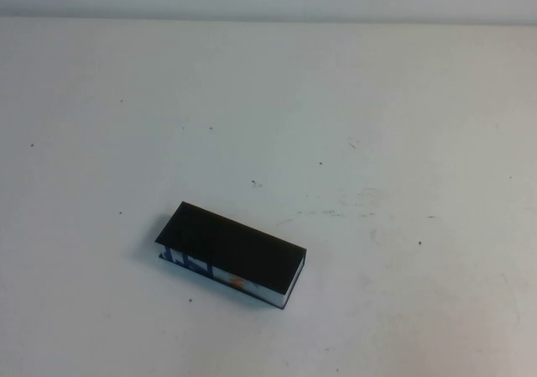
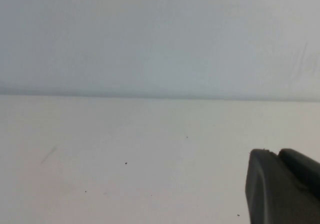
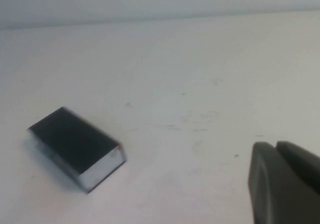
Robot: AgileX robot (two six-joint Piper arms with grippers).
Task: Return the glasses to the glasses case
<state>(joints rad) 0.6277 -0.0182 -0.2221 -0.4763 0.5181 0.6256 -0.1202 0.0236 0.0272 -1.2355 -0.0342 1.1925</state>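
The glasses case [image 1: 231, 253] lies shut on the white table, left of centre and near the front, its flat black lid on top and the blue, white and orange strip on its near side. It also shows in the right wrist view [image 3: 75, 146]. The glasses are out of view. My right gripper [image 3: 275, 144] is shut and empty, hanging well away from the case. My left gripper [image 2: 277, 151] is shut and empty over bare table. Neither arm shows in the high view.
The white table [image 1: 377, 125] carries small dark specks and faint scuff marks. Its far edge meets a pale wall along the back.
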